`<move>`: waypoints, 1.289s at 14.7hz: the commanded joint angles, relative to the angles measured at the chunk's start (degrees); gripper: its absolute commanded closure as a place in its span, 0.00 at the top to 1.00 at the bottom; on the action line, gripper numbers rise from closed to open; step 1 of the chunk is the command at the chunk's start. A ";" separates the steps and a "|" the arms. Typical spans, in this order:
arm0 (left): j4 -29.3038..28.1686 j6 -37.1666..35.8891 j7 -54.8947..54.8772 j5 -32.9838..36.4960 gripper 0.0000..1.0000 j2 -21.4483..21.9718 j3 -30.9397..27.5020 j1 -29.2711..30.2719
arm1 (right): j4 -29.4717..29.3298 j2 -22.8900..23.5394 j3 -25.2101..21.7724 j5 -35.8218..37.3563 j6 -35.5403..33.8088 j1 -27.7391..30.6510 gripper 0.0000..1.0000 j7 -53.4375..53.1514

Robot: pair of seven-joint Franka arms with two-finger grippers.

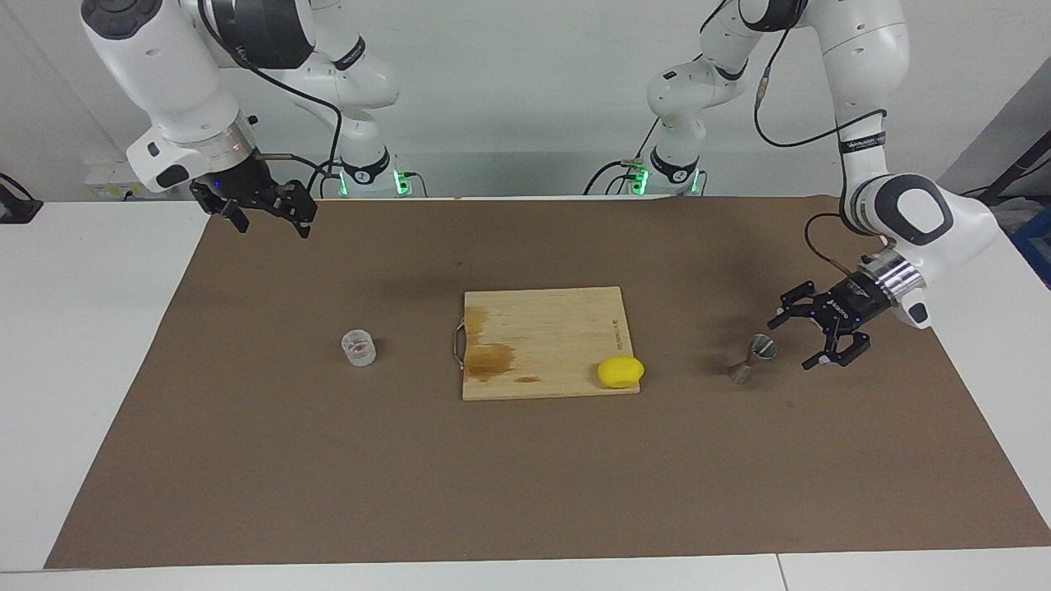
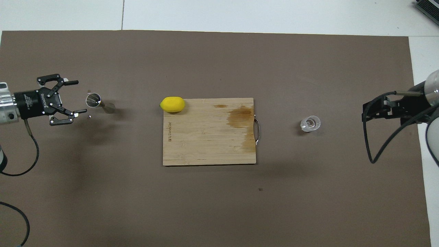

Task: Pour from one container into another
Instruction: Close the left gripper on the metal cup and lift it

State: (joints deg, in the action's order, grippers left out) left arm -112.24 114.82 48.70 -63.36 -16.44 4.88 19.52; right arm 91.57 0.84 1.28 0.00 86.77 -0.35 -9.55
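The clear squat cup point(image 1: 359, 347) point(image 2: 310, 124) stands on the brown mat toward the right arm's end of the table. Toward the left arm's end stands the steel hourglass jigger point(image 1: 751, 361) point(image 2: 97, 103). My left gripper point(image 1: 792, 343) point(image 2: 79, 96) hangs beside the jigger, on the side away from the board. It is open, its fingers point at the jigger, and nothing is between them. My right gripper point(image 1: 271, 223) point(image 2: 365, 113) waits open and empty, raised over the mat's edge at its own end.
A wooden cutting board point(image 1: 542, 328) point(image 2: 209, 144) with a metal handle and a dark stain lies mid-table between cup and jigger. A yellow lemon point(image 1: 620, 371) point(image 2: 172, 104) rests on the board's corner nearest the jigger. A small speck lies on the mat by the jigger.
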 commanded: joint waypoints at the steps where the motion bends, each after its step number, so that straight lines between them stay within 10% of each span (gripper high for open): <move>1: -5.00 1.73 3.06 -4.22 1.00 1.76 0.83 0.61 | 0.63 -0.75 0.30 0.53 -0.11 0.53 1.00 1.20; 13: -6.85 1.99 7.11 -10.91 0.99 2.03 1.27 -0.54 | 0.63 -0.75 0.30 0.53 -0.11 0.53 1.00 1.20; 19: -7.03 2.52 7.20 -10.91 0.81 2.03 1.27 -0.54 | 0.63 -0.75 0.30 0.53 -0.11 0.53 1.00 1.20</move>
State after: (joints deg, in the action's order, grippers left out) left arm -117.21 115.95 55.18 -73.06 -16.33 6.42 19.59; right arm 91.57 0.84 1.28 0.00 86.77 -0.35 -9.55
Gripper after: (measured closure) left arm 0.141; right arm 0.000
